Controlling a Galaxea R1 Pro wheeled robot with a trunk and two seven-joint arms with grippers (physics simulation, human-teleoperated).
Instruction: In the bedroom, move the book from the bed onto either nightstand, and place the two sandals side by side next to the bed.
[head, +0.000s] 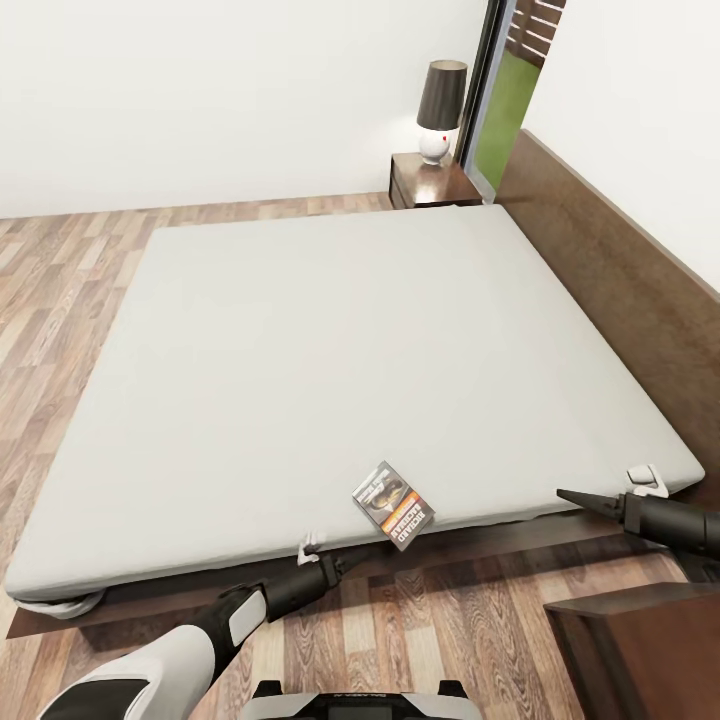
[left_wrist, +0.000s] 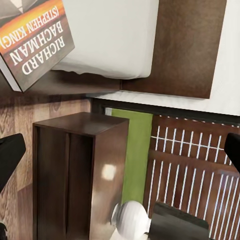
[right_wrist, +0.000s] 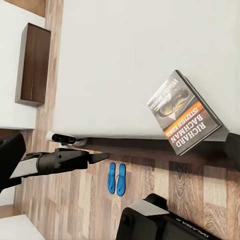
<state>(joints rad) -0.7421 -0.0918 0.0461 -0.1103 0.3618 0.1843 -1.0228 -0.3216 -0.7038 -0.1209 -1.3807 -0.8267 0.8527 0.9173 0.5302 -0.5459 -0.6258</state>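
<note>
The book (head: 393, 504), a thin, light, stiff paperback, is seen overhanging the bed's (head: 330, 370) near edge, best gripped there by the left pincer (head: 345, 560), whose opening cannot be told.

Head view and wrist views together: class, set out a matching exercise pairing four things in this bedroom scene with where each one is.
Things:
1. small dark grey paperback book with an orange band
2. pair of flat bright blue sandals
3. white-based table lamp with a dark shade
4. left claw

Places:
A. on the wood-plank floor beside the bed
B. on the far dark reddish-brown wooden nightstand
C. at the near edge of the pale grey-white mattress
D. low, by the bed frame, just short of the book

Pairs: 1-C, 2-A, 3-B, 4-D
</note>
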